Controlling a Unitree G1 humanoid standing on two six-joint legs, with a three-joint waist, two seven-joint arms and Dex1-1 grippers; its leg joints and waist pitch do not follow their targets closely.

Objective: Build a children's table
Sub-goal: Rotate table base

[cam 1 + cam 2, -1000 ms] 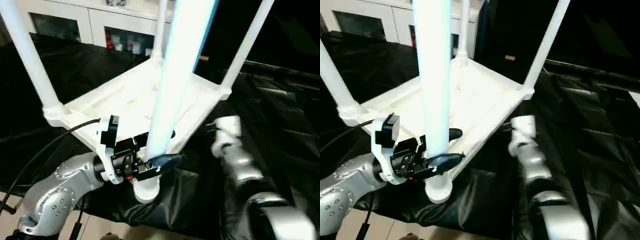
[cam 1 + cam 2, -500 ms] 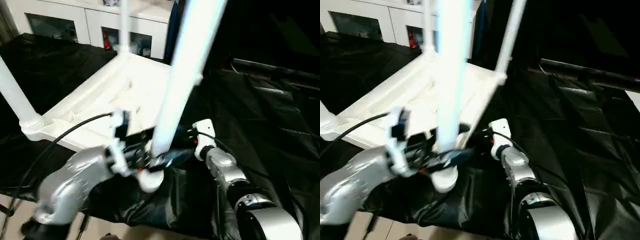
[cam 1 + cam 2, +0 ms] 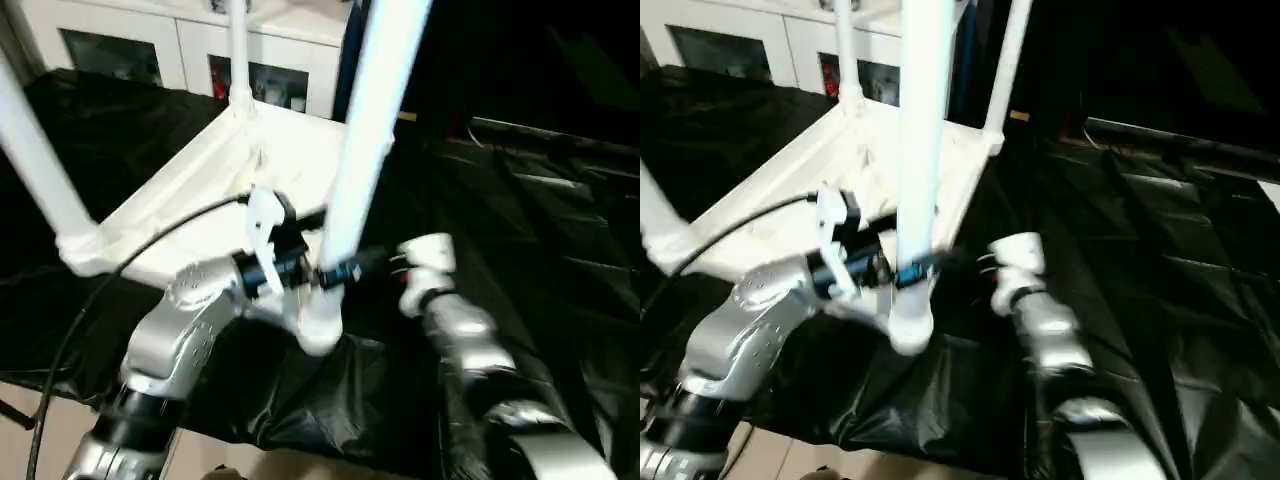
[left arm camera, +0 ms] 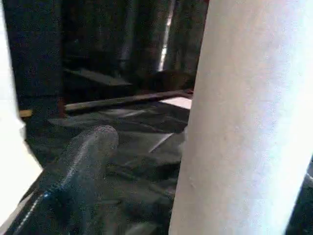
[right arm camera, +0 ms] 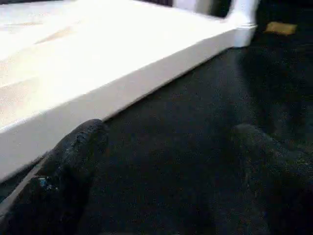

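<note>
The children's table lies upside down on black cloth, its white top [image 3: 170, 195] facing me and its legs pointing up. My left gripper [image 3: 338, 245] is open, its black fingers [image 4: 80, 161] straddling the near leg [image 3: 365, 130] just above the corner socket [image 3: 318, 330], with a gap between finger and leg. Other legs rise at the left [image 3: 40, 150] and far [image 3: 238, 50] corners. My right gripper [image 5: 168, 131] is open and holds nothing, low over the cloth beside the top's long rim [image 5: 122, 93]. Its white wrist [image 3: 425, 265] is right of the near leg.
A white cabinet with glass doors [image 3: 150, 50] stands behind the bench. Black cloth [image 3: 540, 200] covers the surface to the right. The bench's front edge and pale floor [image 3: 60, 440] lie close below the near corner. A black cable [image 3: 120, 275] runs along my left forearm.
The table has turned: its far corner has swung left and the near corner has moved away from the front edge. My left gripper went with the near leg. The right wrist has shifted slightly.
</note>
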